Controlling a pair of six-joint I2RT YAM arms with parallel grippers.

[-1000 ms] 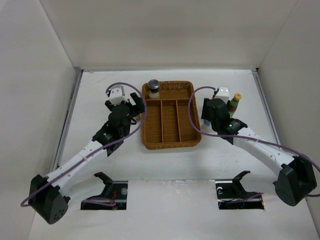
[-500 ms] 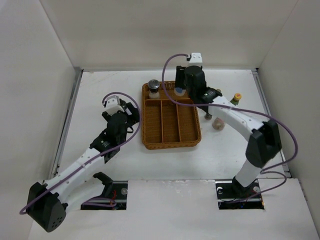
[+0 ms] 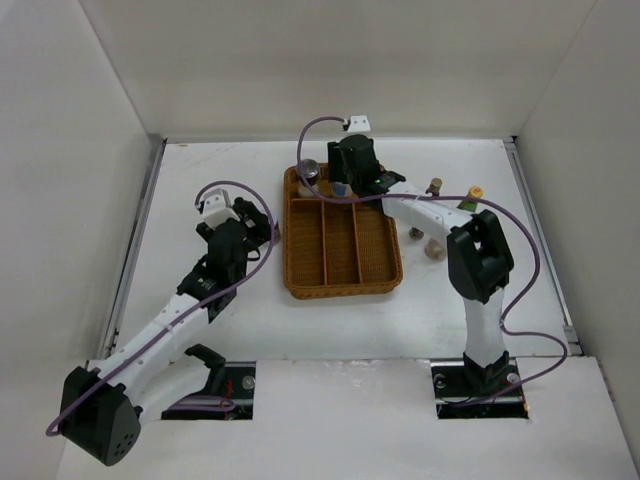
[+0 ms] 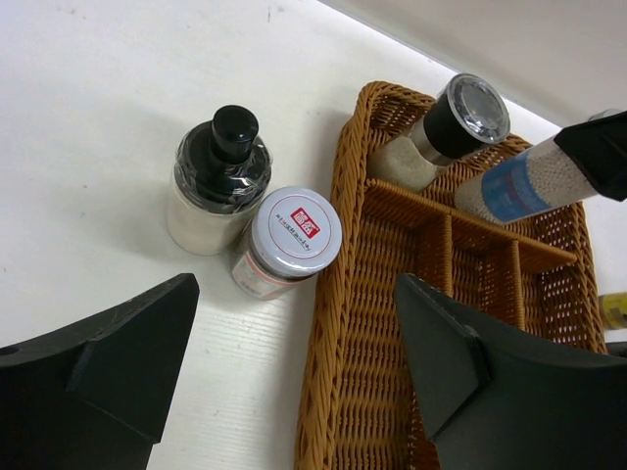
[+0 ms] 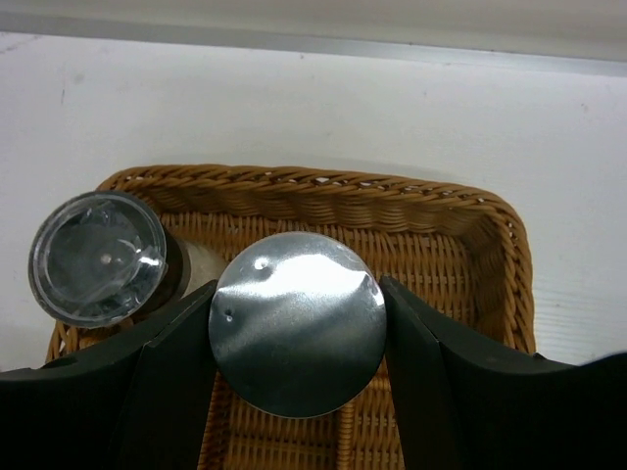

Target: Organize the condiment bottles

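Note:
My right gripper (image 5: 299,328) is shut on a silver-lidded bottle (image 5: 294,338) with a blue label (image 4: 514,184), held tilted over the back compartment of the wicker tray (image 5: 323,186). A clear-lidded dark-necked bottle (image 5: 98,257) stands in that compartment's left corner (image 3: 310,172). My left gripper (image 4: 294,382) is open and empty over the table left of the tray. A black-capped bottle (image 4: 217,176) and a grey-lidded jar with a red label (image 4: 291,235) stand on the table just left of the tray. A slim yellow-capped bottle (image 3: 472,196) stands to the right.
The tray (image 3: 343,240) has three long front compartments. Three small bottles (image 3: 434,186) (image 3: 417,233) (image 3: 436,250) are on the table right of the tray, near the right arm. White walls close in the table at the back and sides.
My right arm has swung from the table's right side to over the tray's back compartment, carrying the silver-lidded bottle. My left gripper has drawn back a little to the left.

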